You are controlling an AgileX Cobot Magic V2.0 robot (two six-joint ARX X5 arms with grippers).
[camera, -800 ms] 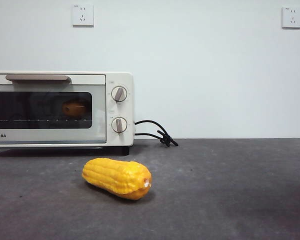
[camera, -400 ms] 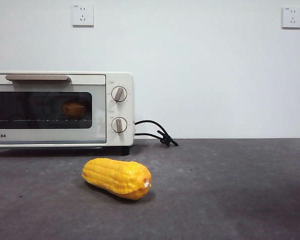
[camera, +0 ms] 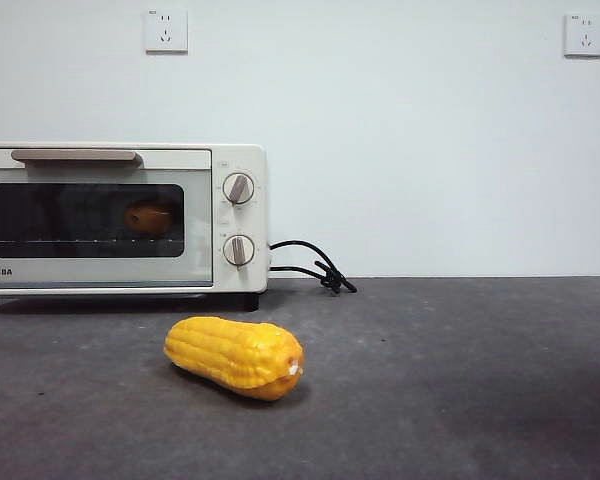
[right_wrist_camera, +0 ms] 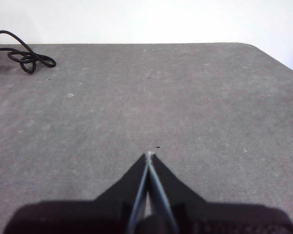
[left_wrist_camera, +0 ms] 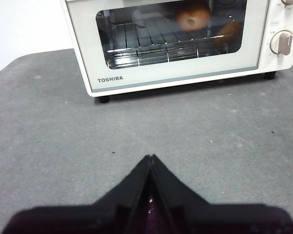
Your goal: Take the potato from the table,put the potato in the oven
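The potato (camera: 150, 217) lies on the rack inside the cream-white oven (camera: 235, 160), seen through the dark glass of the shut door. In the left wrist view the oven (left_wrist_camera: 176, 78) stands ahead with the potato (left_wrist_camera: 229, 31) behind the glass. My left gripper (left_wrist_camera: 150, 158) hovers over the table (left_wrist_camera: 63, 136) in front of the oven, jaws shut and empty. Over bare table (right_wrist_camera: 185, 97) to the right of the oven, my right gripper (right_wrist_camera: 149, 156) is also shut on nothing. Neither arm shows in the front view.
A bright yellow corn cob (camera: 235, 355) lies on the table (camera: 460, 380) in front of the oven. The oven's black cord (camera: 315, 265) coils beside it, and the cord (right_wrist_camera: 27, 58) also shows in the right wrist view. Two wall sockets sit high on the white wall.
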